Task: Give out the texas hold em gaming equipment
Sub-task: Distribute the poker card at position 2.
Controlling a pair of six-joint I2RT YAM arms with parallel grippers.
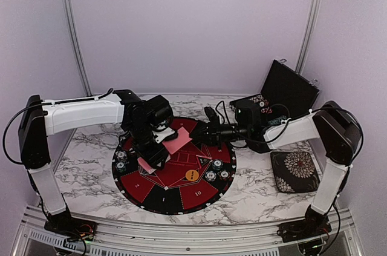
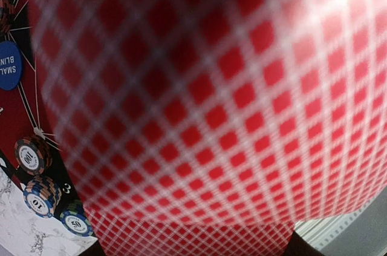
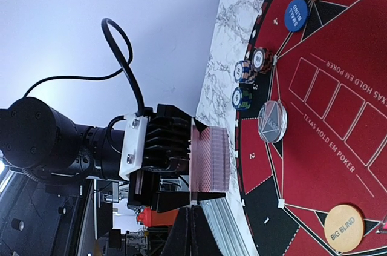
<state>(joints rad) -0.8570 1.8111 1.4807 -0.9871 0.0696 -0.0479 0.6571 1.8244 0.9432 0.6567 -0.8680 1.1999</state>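
Blurred red-checked cards [image 2: 205,105] hiding left claw [image 1: 158,147], most of mat [image 2: 18,117].

blue disc [image 3: 296,14] "SMALL BLIND", orange disc [image 3: 344,227] "BIG BLIND"

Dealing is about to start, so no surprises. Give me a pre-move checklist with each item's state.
1. The deck gripped in the left claw: ok, held upright.
2. The right claw ready to pick a card: not ok, shut.
3. Right claw empty: not ok, holding a card.
4. The chip stacks standing: ok.
5. The small blind button and big blind button on the mat: ok.
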